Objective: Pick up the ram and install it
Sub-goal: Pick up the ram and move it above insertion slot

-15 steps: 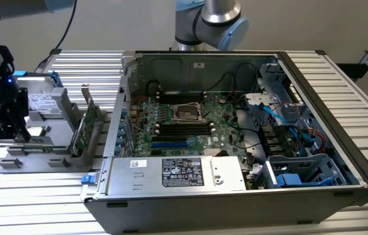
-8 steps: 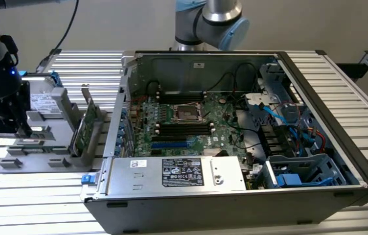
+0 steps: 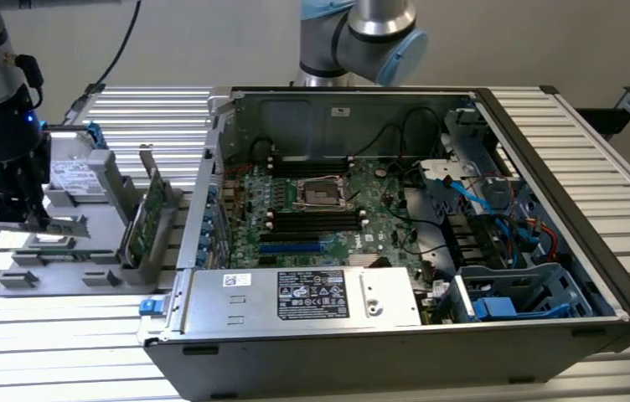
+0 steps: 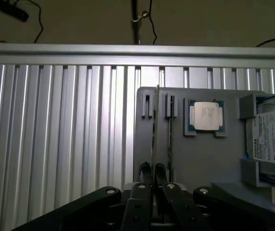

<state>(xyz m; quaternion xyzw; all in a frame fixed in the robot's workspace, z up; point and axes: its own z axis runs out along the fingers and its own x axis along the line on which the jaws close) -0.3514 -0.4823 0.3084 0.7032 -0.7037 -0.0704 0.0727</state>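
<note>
Lifting the ram in my gripper point(image 4: 152, 169), at the exterior view's left: the pick-up step. It is already free of its slot.

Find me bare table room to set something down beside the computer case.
Bare table slats lie before the gray tray at the exterior view's lower left, and beyond the computer case at its right. The tray is crowded: hard drive, expansion card, gripper shut on the ram.

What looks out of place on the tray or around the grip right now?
Nothing stands out. The gripper is closed on the thin ram, which runs straight and edge-on over the gray tray. The processor and hard drive sit square in their pockets; nothing looks cracked, loose or spilled.
</note>
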